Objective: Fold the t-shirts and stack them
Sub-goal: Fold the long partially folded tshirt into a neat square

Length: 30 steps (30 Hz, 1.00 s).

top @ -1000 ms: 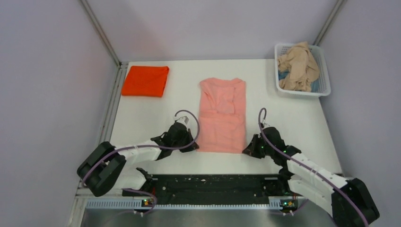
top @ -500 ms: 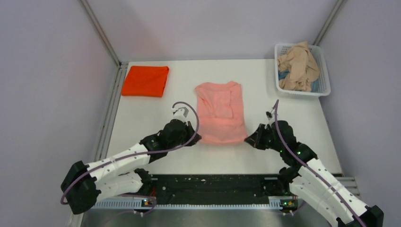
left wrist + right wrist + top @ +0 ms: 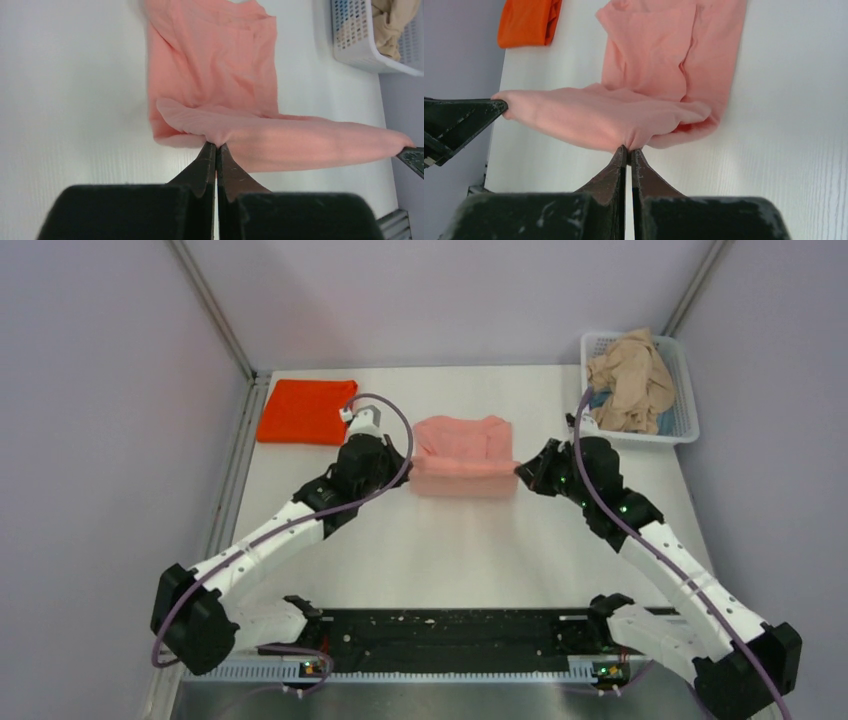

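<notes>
The salmon-pink t-shirt (image 3: pixel 463 452) lies at the table's middle back, its near hem lifted and carried over its far half. My left gripper (image 3: pixel 408 465) is shut on the hem's left corner (image 3: pixel 216 137). My right gripper (image 3: pixel 520 472) is shut on the hem's right corner (image 3: pixel 628 141). The hem hangs stretched between them above the rest of the shirt (image 3: pixel 215 65). The folded orange-red t-shirt (image 3: pixel 307 411) lies at the back left and shows in the right wrist view (image 3: pixel 526 22). The beige-tan t-shirt (image 3: pixel 628 380) sits crumpled in the basket.
The white lattice basket (image 3: pixel 688 400) stands at the back right corner, with a bit of blue cloth under the beige shirt; it shows in the left wrist view (image 3: pixel 357 35). A black rail runs along the table's near edge (image 3: pixel 450 630).
Both grippers have moved away from the near edge toward the back, carrying the pink shirt's near hem up and over its far half. The shirt now looks half as long.
</notes>
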Motion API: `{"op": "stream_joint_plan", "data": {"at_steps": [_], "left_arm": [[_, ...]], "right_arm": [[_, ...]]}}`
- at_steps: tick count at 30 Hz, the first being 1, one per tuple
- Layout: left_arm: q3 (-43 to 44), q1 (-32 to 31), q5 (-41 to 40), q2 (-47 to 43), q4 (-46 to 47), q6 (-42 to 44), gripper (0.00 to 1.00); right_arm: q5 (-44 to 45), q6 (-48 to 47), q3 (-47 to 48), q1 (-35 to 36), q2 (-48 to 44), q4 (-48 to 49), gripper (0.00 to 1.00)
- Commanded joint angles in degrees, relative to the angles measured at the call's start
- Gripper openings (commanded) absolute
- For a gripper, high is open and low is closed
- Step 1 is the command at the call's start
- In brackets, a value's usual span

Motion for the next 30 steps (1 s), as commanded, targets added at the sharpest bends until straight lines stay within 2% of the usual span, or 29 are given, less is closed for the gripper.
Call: {"op": "stream_joint_plan", "data": {"at_steps": [1, 7, 14, 21, 30], "left_arm": [[5.2, 5.8, 3.1, 4.8, 3.3, 2.9, 0.0], [15.3, 9.4, 5.1, 14.3, 2.0, 7.5, 0.0], [24.4, 12.8, 7.3, 26.1, 1.1, 8.9, 0.0], [34.1, 15.7, 5.5, 36.4, -0.3, 10.5, 0.0], [41.4, 17.4, 9.4, 48.0, 0.9, 9.7, 0.0]], "right_arm": [[-5.1, -2.3, 5.5, -7.0, 7.5, 8.8, 0.0], [-8.5, -4.9, 11.8, -11.6, 18.1, 11.8, 0.0], [-12.0, -5.8, 15.2, -16.5, 26.3, 15.5, 0.0], [-16.1, -5.2, 19.6, -19.7, 37.3, 19.6, 0.0], [-13.6, -4.9, 23.5, -20.7, 47.9, 24.4, 0.0]]}}
